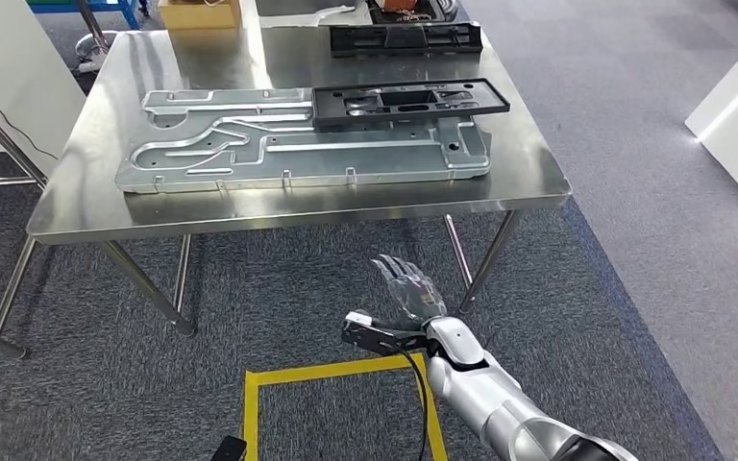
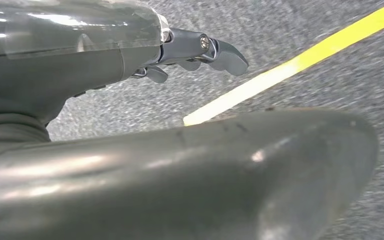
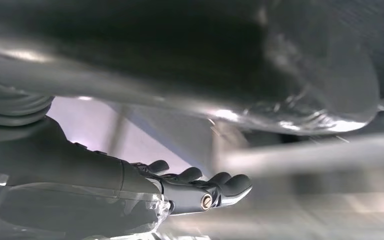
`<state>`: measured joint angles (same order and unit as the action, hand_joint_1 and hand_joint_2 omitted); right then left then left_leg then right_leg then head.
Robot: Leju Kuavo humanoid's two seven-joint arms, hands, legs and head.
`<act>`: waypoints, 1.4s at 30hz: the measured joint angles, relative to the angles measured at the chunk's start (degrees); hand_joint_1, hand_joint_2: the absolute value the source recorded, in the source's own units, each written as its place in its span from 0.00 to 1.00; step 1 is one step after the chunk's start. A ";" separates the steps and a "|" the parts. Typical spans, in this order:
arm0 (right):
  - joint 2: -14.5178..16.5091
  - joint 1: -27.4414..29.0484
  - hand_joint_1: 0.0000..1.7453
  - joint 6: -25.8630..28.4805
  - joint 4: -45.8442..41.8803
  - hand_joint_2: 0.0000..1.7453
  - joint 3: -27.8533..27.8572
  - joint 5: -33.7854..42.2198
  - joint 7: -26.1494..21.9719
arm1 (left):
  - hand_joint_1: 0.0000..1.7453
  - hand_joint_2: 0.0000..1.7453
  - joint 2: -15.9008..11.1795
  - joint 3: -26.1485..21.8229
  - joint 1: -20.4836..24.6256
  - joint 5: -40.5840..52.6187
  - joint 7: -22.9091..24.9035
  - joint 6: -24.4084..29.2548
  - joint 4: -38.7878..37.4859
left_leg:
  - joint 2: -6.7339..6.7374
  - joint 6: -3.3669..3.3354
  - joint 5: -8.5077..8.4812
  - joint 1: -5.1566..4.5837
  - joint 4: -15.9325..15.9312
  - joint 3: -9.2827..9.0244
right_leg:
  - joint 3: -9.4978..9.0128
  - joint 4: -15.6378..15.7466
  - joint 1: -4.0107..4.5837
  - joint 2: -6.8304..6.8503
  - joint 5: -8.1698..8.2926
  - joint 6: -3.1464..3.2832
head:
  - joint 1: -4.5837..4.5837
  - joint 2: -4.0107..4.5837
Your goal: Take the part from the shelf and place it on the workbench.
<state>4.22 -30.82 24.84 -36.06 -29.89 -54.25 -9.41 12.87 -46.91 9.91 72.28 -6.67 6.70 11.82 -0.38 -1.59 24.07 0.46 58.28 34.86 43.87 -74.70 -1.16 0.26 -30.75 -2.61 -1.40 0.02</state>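
The right robot hand (image 1: 406, 286) hangs below the surface's (image 1: 77, 216) near edge, fingers straight and slightly apart, holding nothing. The black part (image 1: 409, 104) lies up and ahead of it on the silver plate (image 1: 211, 154), long axis crosswise. The left robot hand (image 2: 195, 52) hangs over the floor, apparently empty.

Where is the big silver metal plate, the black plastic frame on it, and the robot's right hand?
Big silver metal plate (image 1: 250, 158), head view, grooved middle.
Black plastic frame (image 1: 408, 103), head view, its centre.
Right hand (image 1: 409, 288), head view, palm.
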 joint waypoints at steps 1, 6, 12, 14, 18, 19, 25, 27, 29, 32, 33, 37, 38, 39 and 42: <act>0.03 0.98 0.00 0.60 1.93 0.00 1.38 0.30 0.29 | 0.00 0.00 0.01 0.12 0.00 -0.02 0.05 -0.01 0.00 | 0.01 -0.03 -0.67 -0.23 0.02 0.95 | -1.27 -0.24 0.14 -0.05 1.19 0.34 | 0.00 0.00; 0.24 5.93 0.00 0.27 10.01 0.00 8.53 2.50 3.83 | 0.00 0.00 0.31 1.00 -0.07 0.02 0.33 -0.04 0.03 | -0.03 0.58 -3.52 -0.82 -0.07 3.35 | -15.53 16.52 1.55 0.03 0.80 2.81 | -0.02 0.00; 0.52 11.47 0.00 -4.30 16.50 0.00 15.38 5.59 8.98 | 0.00 0.00 0.40 1.62 -0.20 0.11 0.98 -0.26 0.04 | 0.08 2.33 3.00 -0.36 5.73 5.50 | -13.85 19.48 1.25 0.70 4.24 3.99 | -0.05 0.00; 0.74 13.34 0.00 -5.88 17.94 0.00 17.09 6.40 10.75 | 0.00 0.00 0.38 1.88 -0.22 0.13 1.12 -0.39 0.04 | 0.09 2.82 7.47 -0.12 13.10 6.47 | -12.02 19.27 1.30 0.81 5.53 4.02 | -0.04 0.00; 0.99 16.81 0.00 -9.88 20.36 0.00 20.47 7.67 15.89 | 0.00 0.00 0.34 2.57 -0.18 0.42 1.60 -0.74 0.04 | 0.10 3.27 3.58 0.14 11.77 0.28 | -7.97 17.94 1.16 1.01 7.76 3.43 | -0.05 0.00; 1.02 17.59 0.00 -10.79 20.78 0.00 21.08 8.00 17.16 | 0.00 0.00 0.33 2.76 -0.07 0.55 1.74 -0.81 0.05 | 0.09 3.15 3.81 0.07 7.34 -3.10 | -7.13 17.41 1.18 0.98 8.14 3.19 | -0.06 0.00; 1.19 21.35 0.00 -13.78 22.75 0.00 24.52 9.65 19.59 | 0.00 0.00 0.40 3.96 0.15 0.97 2.34 -0.98 0.05 | 0.35 0.29 5.36 -0.20 -1.94 -7.46 | -5.47 16.14 0.98 0.51 8.82 1.25 | -0.04 0.00; 1.19 22.12 0.00 -14.40 23.18 0.00 25.66 10.52 19.48 | 0.00 0.00 0.46 4.21 0.15 1.10 2.38 -0.97 0.04 | 0.55 -0.46 4.00 -0.03 -2.15 -6.13 | -3.95 11.56 0.72 0.02 3.61 0.71 | -0.04 0.00; 1.20 22.64 0.00 -15.26 23.33 0.00 26.95 11.46 18.22 | 0.00 0.00 0.48 4.63 0.05 1.45 2.11 -0.76 0.04 | 0.58 -0.59 2.82 -0.02 -2.10 -4.50 | -2.07 3.95 0.49 -0.08 -1.06 0.28 | -0.04 0.00; 1.20 23.13 0.00 -16.96 23.53 0.00 28.21 11.79 16.50 | 0.00 0.00 0.48 5.46 -0.12 2.21 1.90 -0.60 0.04 | 0.75 -0.12 1.19 0.06 -1.88 -2.18 | -3.66 0.83 -0.05 -0.07 1.22 -0.16 | -0.04 0.00; 1.20 23.20 0.00 -17.44 23.60 0.00 28.42 11.69 16.35 | 0.00 0.00 0.48 5.73 -0.14 2.38 1.94 -0.66 0.04 | 0.77 0.11 0.77 0.12 -1.76 -1.59 | -6.20 3.81 -0.23 -0.07 2.67 -0.19 | -0.04 0.00; 1.22 23.12 0.00 -18.53 23.69 0.25 28.95 10.65 16.50 | 0.00 0.00 0.49 6.70 -0.11 2.94 2.26 -0.82 0.05 | 0.77 1.56 -0.47 -0.03 -1.18 -0.25 | -15.91 18.04 0.01 -0.27 1.40 0.70 | -0.04 0.00; 1.22 23.12 0.00 -18.74 23.72 0.50 28.99 10.17 16.73 | 0.00 0.00 0.49 6.87 -0.10 2.98 2.35 -0.88 0.05 | 0.79 1.99 -0.78 -0.01 -1.18 -0.16 | -16.00 18.74 0.12 -0.29 1.19 1.17 | -0.04 0.00; 1.22 23.16 0.00 -18.87 23.76 0.75 29.01 9.63 17.02 | 0.00 0.00 0.48 6.99 -0.12 3.01 2.44 -0.94 0.05 | 0.77 2.35 -0.83 0.11 -1.07 0.00 | -15.83 18.84 0.11 -0.14 1.41 1.67 | -0.04 0.00; 1.23 23.33 0.00 -18.80 23.88 1.00 28.93 7.61 18.02 | 0.00 0.00 0.48 7.33 -0.29 3.19 2.57 -1.10 0.04 | 0.65 2.97 3.31 0.38 4.44 2.32 | -15.30 19.06 0.19 0.59 2.28 3.23 | -0.04 0.00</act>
<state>5.46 -7.49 6.04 -12.19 -0.96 -46.64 8.60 13.35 -39.58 9.63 75.47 -4.10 5.60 11.87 0.26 1.38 27.38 0.85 62.72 37.19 28.57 -55.64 -0.97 0.85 -28.47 0.62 -1.44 0.02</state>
